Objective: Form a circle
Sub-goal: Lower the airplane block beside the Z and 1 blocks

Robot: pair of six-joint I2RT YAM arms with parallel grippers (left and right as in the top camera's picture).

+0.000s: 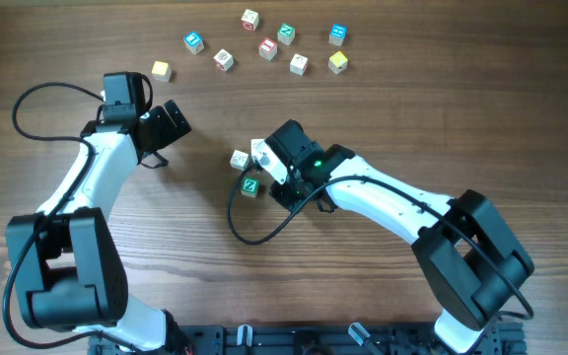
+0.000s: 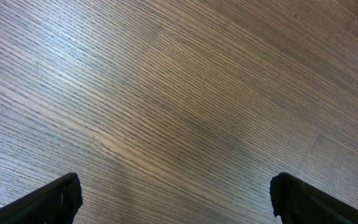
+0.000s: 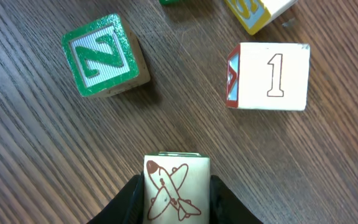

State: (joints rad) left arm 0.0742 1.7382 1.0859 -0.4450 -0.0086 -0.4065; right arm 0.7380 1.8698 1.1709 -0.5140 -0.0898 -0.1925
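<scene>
Plainly the risk is a nudge. The right gripper (image 3: 177, 194) is clamped on an airplane cube (image 3: 176, 183), and pushing it forward could knock the green Z cube (image 3: 101, 56) ahead-left of the jaws or the 1 cube (image 3: 272, 76) ahead-right. That would spoil the half-formed circle (image 1: 241, 158) just ahead. The left gripper (image 2: 178, 199) hangs wide open over bare table (image 2: 179, 93), holding nothing.

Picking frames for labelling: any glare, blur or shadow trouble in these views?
Overhead: even light, sharp, soft shadows on the table. Left wrist: pale glare on the table upper left; fingertips dark, detail lost. Right wrist: crisp; Z cube and plane cube readable.
</scene>
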